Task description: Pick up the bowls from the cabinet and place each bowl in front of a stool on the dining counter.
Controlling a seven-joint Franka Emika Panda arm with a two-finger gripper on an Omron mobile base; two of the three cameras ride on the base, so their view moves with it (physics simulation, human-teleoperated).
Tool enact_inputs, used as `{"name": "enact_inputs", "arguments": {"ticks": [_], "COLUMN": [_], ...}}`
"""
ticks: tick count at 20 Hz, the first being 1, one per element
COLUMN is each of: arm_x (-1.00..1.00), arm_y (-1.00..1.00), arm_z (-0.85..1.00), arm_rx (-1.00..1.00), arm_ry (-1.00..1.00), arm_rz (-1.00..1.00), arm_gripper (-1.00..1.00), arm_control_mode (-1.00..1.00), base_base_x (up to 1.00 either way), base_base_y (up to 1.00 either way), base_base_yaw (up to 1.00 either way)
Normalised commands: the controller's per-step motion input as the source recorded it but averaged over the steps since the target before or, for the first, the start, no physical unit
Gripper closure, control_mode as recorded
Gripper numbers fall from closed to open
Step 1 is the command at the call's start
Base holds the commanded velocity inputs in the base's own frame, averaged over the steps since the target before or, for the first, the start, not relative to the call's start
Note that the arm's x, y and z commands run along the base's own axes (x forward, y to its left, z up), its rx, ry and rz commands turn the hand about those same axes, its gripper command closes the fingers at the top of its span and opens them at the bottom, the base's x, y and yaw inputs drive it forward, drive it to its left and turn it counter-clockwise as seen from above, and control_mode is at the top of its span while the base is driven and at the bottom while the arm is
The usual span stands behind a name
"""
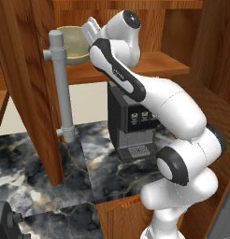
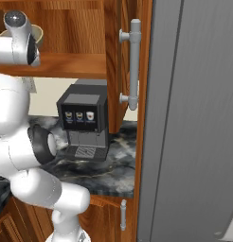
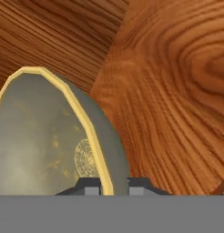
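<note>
Above the cabinet (image 1: 149, 65) shelf, I have the claw (image 3: 114, 185) pinched across the olive bowl's (image 1: 72, 44) near rim, wall between its tips.

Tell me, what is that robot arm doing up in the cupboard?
It is getting a bowl. The gripper is shut on the rim of the olive-beige bowl, which is lifted off the wooden shelf of the cabinet. Below stands a coffee machine on the marbled worktop.

A kitchen: coffee machine (image 1: 131, 123) on marbled worktop (image 1: 103, 163) (wooden cabinet (image 1: 154, 63) above)
</note>
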Motion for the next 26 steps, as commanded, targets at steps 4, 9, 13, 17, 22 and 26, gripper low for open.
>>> {"name": "enact_inputs", "arguments": {"ticks": [4,9,13,17,22,26], "arm_x": [-0.65,-0.75,-0.89,-0.91,-0.94,-0.92], "arm_y": [-0.41,-0.55,-0.53,-0.56,-0.54,-0.44], "arm_z": [0.00,0.11,0.14,0.08,0.00,0.00], "arm_rx": [0.01,0.00,0.00,0.01,0.02,0.01], "arm_ry": [0.00,0.05,0.19,0.27,0.26,0.22], "arm_rz": [-0.12,-0.15,-0.16,-0.13,-0.13,-0.14], "arm_gripper": [1.00,1.00,1.00,1.00,1.00,1.00], "arm_control_mode": [-1.00,-1.00,-1.00,-1.00,-1.00,-1.00], "base_base_x": [0.00,0.00,0.00,0.00,0.00,0.00], "base_base_y": [0.00,0.00,0.00,0.00,0.00,0.00], "base_base_yaw": [0.00,0.00,0.00,0.00,0.00,0.00]}}
